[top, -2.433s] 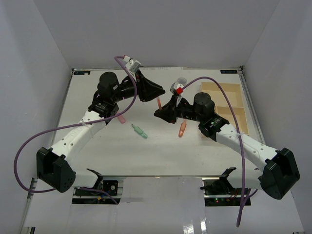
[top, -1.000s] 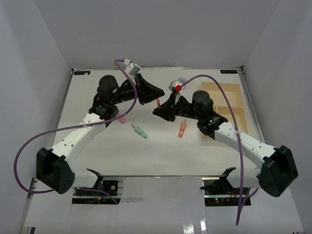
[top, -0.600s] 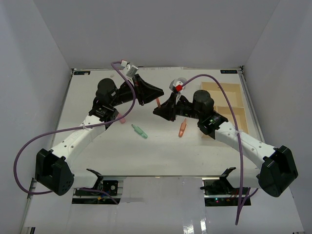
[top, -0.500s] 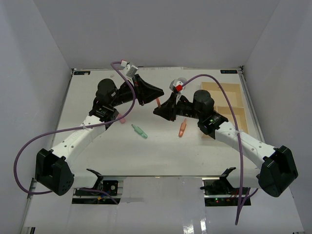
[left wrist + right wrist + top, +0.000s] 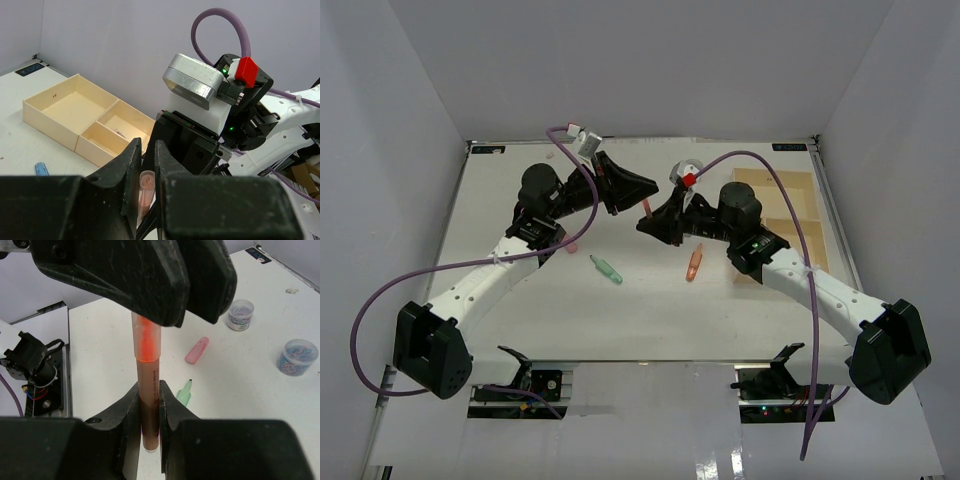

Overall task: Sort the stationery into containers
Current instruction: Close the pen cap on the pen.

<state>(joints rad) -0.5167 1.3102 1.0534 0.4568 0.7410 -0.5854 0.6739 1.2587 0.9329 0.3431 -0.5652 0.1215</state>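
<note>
An orange-red marker (image 5: 648, 209) is held between both grippers above the table's middle. My left gripper (image 5: 642, 190) is shut on its translucent cap end (image 5: 145, 190). My right gripper (image 5: 652, 226) is shut on its brown barrel (image 5: 149, 390), which stands upright between the fingers (image 5: 149, 407). The left gripper's fingers (image 5: 165, 285) fill the top of the right wrist view. The beige wooden tray (image 5: 798, 205) stands at the right and also shows in the left wrist view (image 5: 50, 125). A green marker (image 5: 606, 268), an orange marker (image 5: 694, 263) and a pink piece (image 5: 570, 243) lie on the table.
A round grey-blue pot (image 5: 692, 168) stands behind the right wrist. Two pots (image 5: 240, 314) (image 5: 299, 357), the pink piece (image 5: 197, 350) and the green marker (image 5: 184, 392) show in the right wrist view. A blue item (image 5: 41, 169) lies near the tray. White walls enclose the table.
Both grippers keep their hold on the orange-red marker. The two arms have shifted slightly, keeping the marker in nearly the same place.
</note>
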